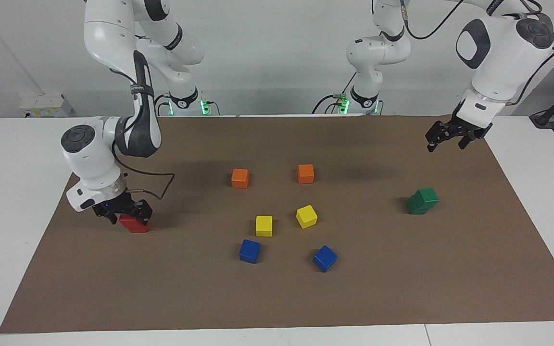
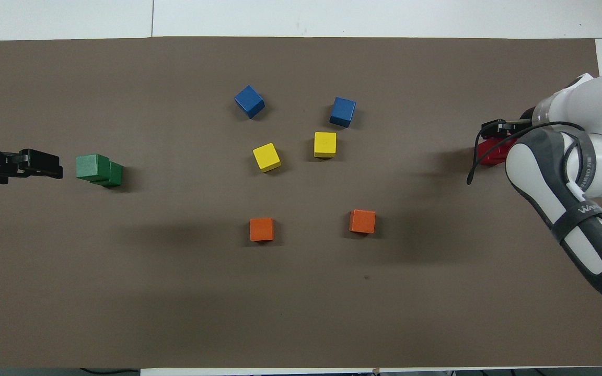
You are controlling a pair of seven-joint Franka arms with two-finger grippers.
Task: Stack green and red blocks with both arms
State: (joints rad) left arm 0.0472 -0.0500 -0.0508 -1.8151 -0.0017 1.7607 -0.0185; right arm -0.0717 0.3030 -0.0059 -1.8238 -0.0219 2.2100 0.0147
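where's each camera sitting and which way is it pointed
Facing view: high across the table, looking at the robots; both white arms show, cut off at the top, right pincer down at the small red cubes, left pincer raised above the brown mat.
Overhead view: above the robots' end, looking steeply down; left pincer and right forearm show.
Shared: offset stack of two small dark green cubes, half a turn apart.
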